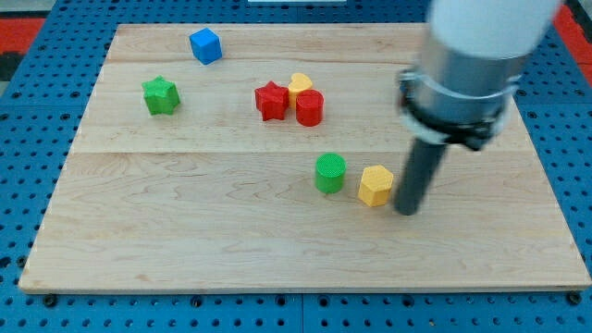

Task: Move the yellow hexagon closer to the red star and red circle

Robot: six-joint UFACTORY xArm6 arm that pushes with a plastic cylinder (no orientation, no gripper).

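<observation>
The tool (405,211), a bare rod holding nothing, stands just right of the yellow hexagon (375,185); red star (270,100) and red circle (309,108) lie up-left. Light, rigid, likely slides easily; push its lower-right face

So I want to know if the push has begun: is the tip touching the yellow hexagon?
No. In the camera view my tip sits just off the yellow hexagon's right side; a narrow gap shows.
</observation>
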